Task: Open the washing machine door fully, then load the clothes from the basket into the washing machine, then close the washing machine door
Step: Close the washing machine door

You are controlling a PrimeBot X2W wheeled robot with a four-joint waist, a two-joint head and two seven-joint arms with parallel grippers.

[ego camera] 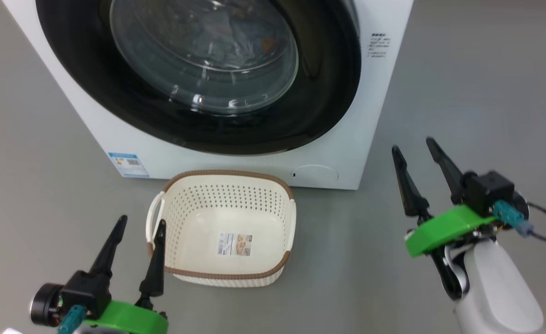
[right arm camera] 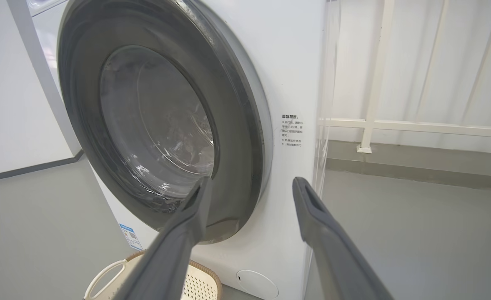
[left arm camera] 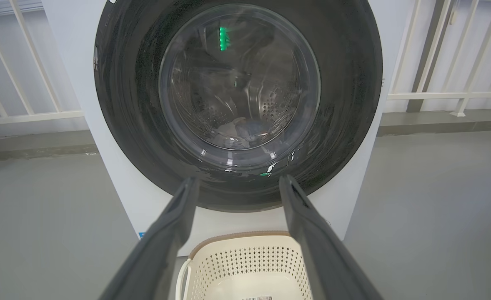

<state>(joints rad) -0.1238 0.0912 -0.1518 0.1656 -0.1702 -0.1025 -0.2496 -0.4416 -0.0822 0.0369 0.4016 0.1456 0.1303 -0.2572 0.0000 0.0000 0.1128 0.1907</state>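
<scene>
Glass blurs the clothes (left arm camera: 245, 131) into a dim bluish heap low in the drum (left arm camera: 272, 110), behind the washing machine door (ego camera: 115, 106), shut flat on the washing machine (ego camera: 236, 163), whose top is cut off. The basket (ego camera: 226, 204) sits just before it. My left claw (ego camera: 142, 221) and my right claw (ego camera: 413, 144) both gape, holding nothing.

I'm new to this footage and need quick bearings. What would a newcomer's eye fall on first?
The big round door with its glossy black rim dominates the white washing machine; it is shut, with clothes showing through the glass. In front of it stands an empty cream basket, flanked by the open left hand and open right hand.
</scene>
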